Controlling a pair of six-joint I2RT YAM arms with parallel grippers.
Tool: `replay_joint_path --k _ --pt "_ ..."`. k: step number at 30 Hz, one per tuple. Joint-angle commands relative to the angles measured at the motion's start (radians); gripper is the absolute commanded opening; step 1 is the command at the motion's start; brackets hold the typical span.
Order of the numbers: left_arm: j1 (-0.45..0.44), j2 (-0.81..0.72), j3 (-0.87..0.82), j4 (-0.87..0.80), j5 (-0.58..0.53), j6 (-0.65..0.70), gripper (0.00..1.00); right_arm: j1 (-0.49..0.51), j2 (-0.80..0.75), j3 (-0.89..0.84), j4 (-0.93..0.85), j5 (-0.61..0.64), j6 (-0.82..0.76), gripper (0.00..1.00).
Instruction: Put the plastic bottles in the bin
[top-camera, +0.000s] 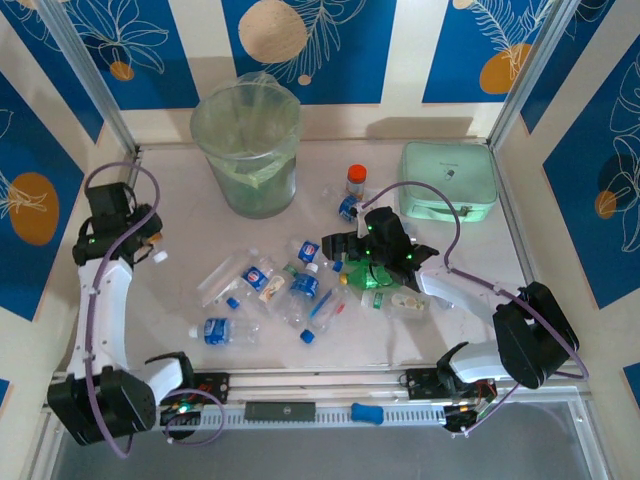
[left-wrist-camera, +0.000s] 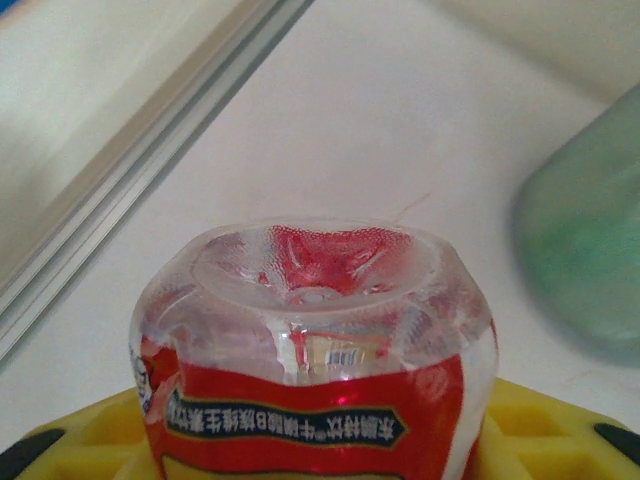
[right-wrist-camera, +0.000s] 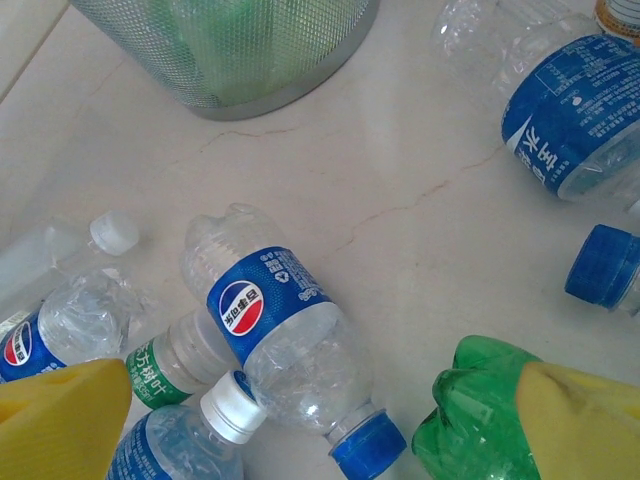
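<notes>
Red-label clear bottle (left-wrist-camera: 315, 350) sat pinched in the left pincer (top-camera: 148, 240) at the table's (top-camera: 180, 200) left side, back-left of the bin (top-camera: 247, 150), w/ other bottles (top-camera: 290, 290) heaped mid-table under the spread right pincer (right-wrist-camera: 320, 425), green bottle (right-wrist-camera: 470, 420) by one pad.

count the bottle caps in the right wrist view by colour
white caps: 2
blue caps: 2
total: 4
</notes>
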Motion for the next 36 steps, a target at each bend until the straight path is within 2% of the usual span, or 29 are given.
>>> replay_joint_path --k 1,8,12,16,21,29,36 --pt "-0.041 -0.049 0.077 0.099 0.127 -0.062 0.35 -0.007 -0.019 0.043 -0.018 -0.011 0.022 0.99" --pt "-0.21 -0.055 0.179 0.363 0.146 -0.096 0.33 -0.006 -0.025 0.062 -0.03 -0.035 0.047 0.99" --pt "-0.303 0.045 0.285 0.456 0.177 -0.05 0.32 -0.004 -0.023 0.063 -0.032 -0.041 0.062 0.99" --pt "-0.368 0.196 0.42 0.529 0.252 -0.025 0.32 0.0 -0.023 0.063 -0.036 -0.038 0.067 0.99" --pt "-0.457 0.448 0.698 0.462 0.246 0.117 0.32 0.003 -0.029 0.064 -0.052 -0.023 0.055 0.99" --pt "-0.496 0.812 1.076 0.319 0.232 0.239 0.32 0.002 -0.045 0.05 -0.068 -0.001 0.041 0.99" --pt "-0.524 0.928 1.132 0.24 0.12 0.331 0.33 0.0 -0.041 0.043 -0.079 0.01 0.027 0.99"
